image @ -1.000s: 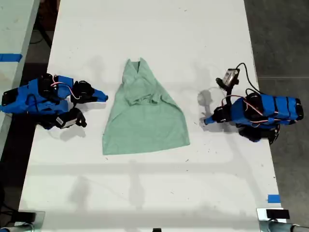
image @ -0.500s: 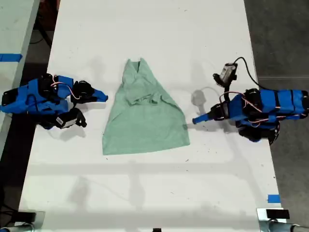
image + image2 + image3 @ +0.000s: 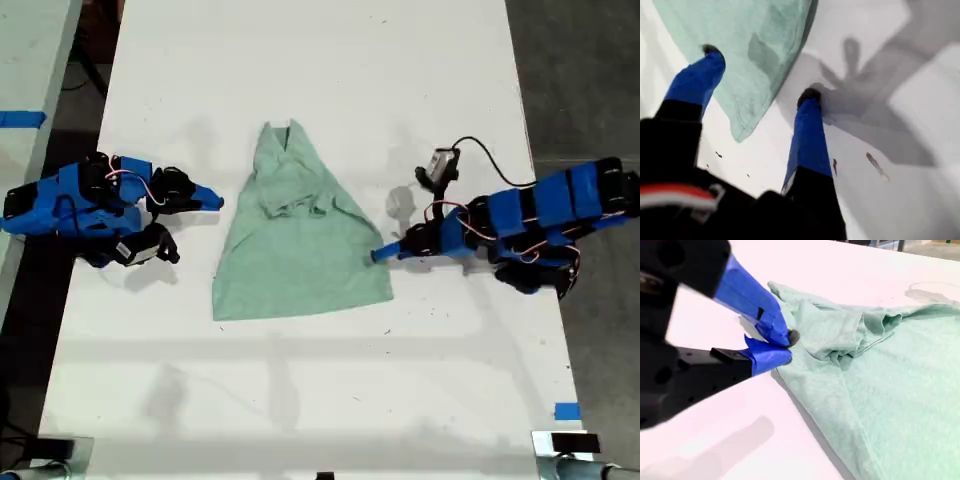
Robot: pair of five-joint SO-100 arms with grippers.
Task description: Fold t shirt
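Between the tips of my first pincer (image 3: 760, 72), held wide apart, the hem edge of the t shirt (image 3: 300, 235) is seen on the desk (image 3: 320, 80). My second pincer (image 3: 787, 347), tips together, is kept just beside the shirt's collar end.

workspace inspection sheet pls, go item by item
surface: white table, a few small dark specks, otherwise bare.
job's things: pale mint-green fabric t shirt lying flat and wrinkled, narrow collar end away from the camera, upper part bunched, not yet folded.
clutter: nothing seen.
grippers: my first gripper open, straddling the shirt's edge at the exterior view's right; my second gripper shut, empty, beside the shirt at the exterior view's left.
cables: loose black cable looping above the first arm; thin wires on both arms.
surroundings: dark floor, blue tape piece, second pale table.
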